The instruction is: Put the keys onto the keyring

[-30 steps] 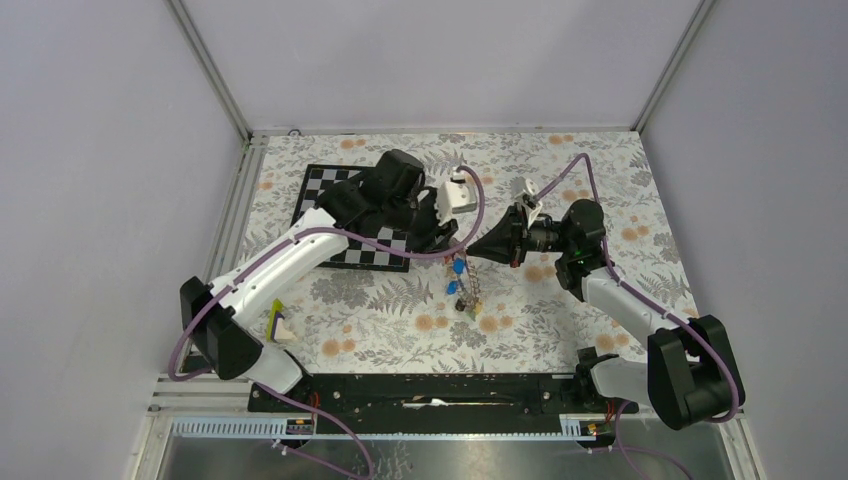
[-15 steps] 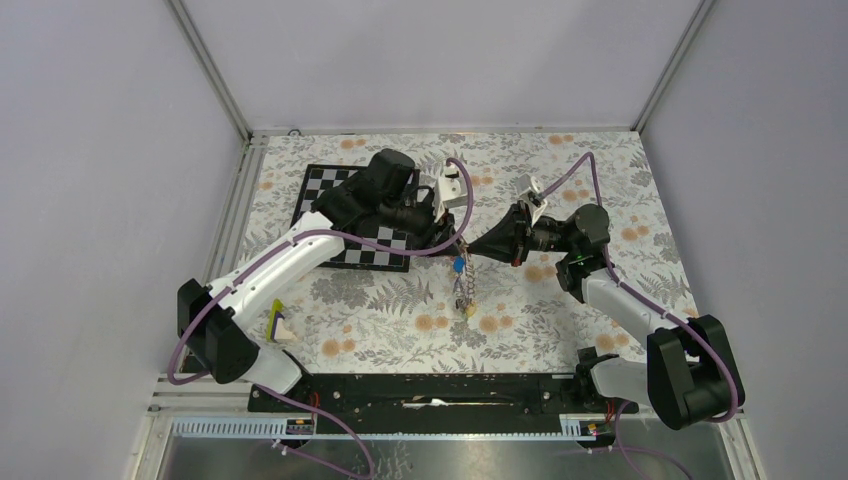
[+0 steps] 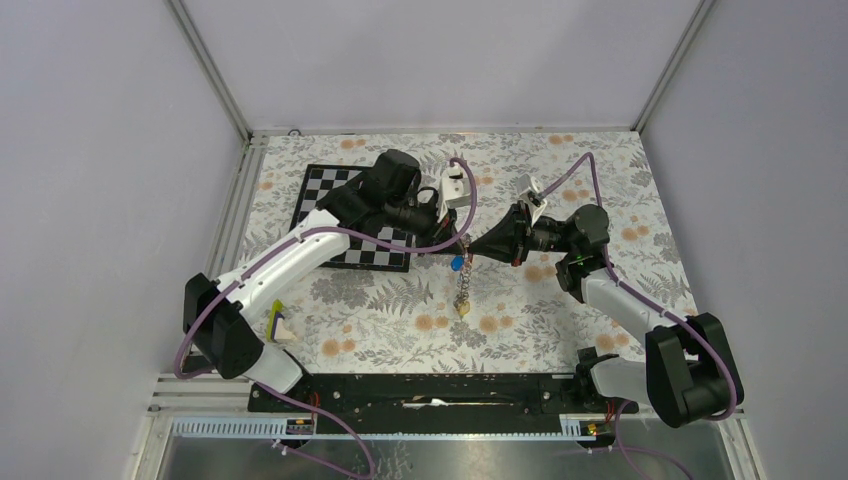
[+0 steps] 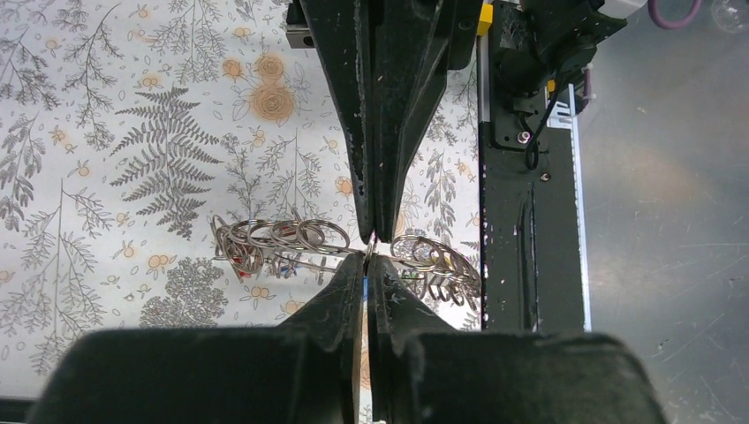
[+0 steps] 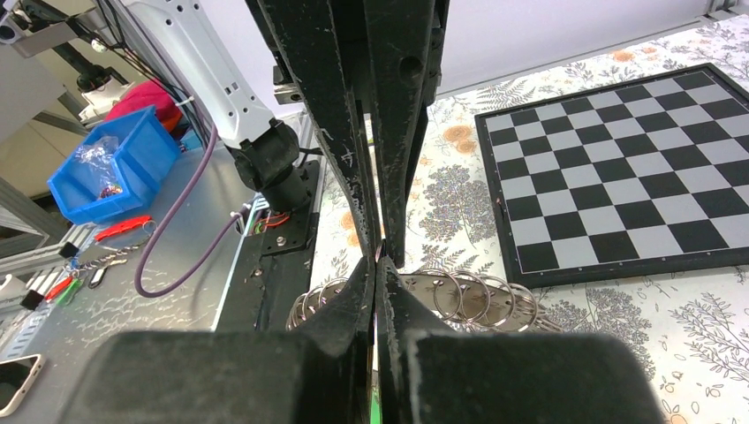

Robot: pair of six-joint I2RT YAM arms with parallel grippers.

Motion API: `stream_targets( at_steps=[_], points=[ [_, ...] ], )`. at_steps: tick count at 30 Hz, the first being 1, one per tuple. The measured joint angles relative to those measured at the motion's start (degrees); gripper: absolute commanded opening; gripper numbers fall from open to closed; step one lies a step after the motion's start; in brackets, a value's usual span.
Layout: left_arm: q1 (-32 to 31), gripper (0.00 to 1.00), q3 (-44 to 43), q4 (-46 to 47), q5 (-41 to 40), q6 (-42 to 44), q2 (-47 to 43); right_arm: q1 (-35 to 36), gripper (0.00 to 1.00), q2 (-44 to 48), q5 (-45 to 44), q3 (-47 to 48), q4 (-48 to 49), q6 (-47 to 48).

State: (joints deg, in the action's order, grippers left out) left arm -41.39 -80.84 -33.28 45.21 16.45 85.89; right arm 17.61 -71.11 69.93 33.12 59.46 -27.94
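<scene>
The keyring (image 3: 463, 290) is a string of linked metal rings hanging over the middle of the floral mat. A blue key (image 3: 456, 264) dangles near its top. My left gripper (image 3: 460, 242) and right gripper (image 3: 472, 248) meet tip to tip at the chain's upper end. In the left wrist view my left gripper (image 4: 368, 261) is shut on the ring wire of the keyring (image 4: 283, 237), a blue sliver showing in the slit. The right fingers (image 4: 389, 132) come in from the side. In the right wrist view my right gripper (image 5: 377, 262) is shut at the keyring (image 5: 468, 296).
A black-and-white chessboard (image 3: 340, 215) lies at the back left under the left arm, and the right wrist view shows this chessboard (image 5: 618, 168) too. A small yellow-and-white object (image 3: 278, 325) sits at the front left. The black base rail (image 3: 430, 390) runs along the near edge.
My left gripper has moved in to the right gripper's tip and closed there. The keyring still hangs down in much the same way. The right arm has barely moved.
</scene>
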Motion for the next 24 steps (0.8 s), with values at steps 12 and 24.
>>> stream_targets(
  at_steps=[12, 24],
  points=[
    [0.04, 0.0, 0.0, -0.57, 0.33, 0.28, 0.59, -0.04, 0.0, -0.22, -0.07, 0.0, -2.71, 3.69],
    [0.04, 0.0, 0.02, -0.85, -0.59, 2.1, 0.59, 0.02, 0.01, 0.26, -0.37, 0.02, -5.38, 7.85]
  ],
)
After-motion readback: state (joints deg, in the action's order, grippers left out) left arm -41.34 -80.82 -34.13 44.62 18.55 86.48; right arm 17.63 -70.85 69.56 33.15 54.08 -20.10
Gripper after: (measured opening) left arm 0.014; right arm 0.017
